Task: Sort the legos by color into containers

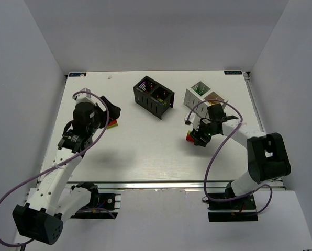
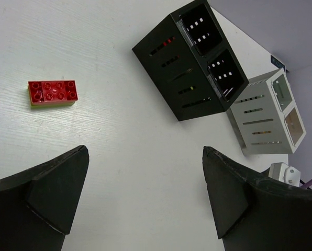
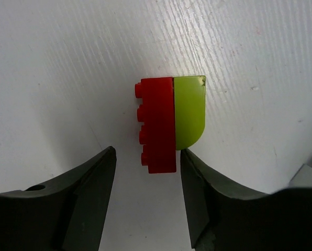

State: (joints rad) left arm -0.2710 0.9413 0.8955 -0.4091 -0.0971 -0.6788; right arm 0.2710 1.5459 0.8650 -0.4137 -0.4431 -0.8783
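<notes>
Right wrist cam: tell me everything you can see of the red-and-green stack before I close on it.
The stack is two glossy plastic pieces pressed together: a red brick with four studs showing along its left edge, and a lime green piece with one rounded corner. It lies on its side on the white table. Its near end sits between the fingers of the half-open right gripper; whether they touch it is unclear.

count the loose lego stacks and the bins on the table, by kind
loose two-colour lego stacks: 2 (red-topped stack, red-and-green stack)
two-compartment bins: 2 (black bin, white bin)
total: 4
any bricks inside the bins cannot be counted from these views
</notes>
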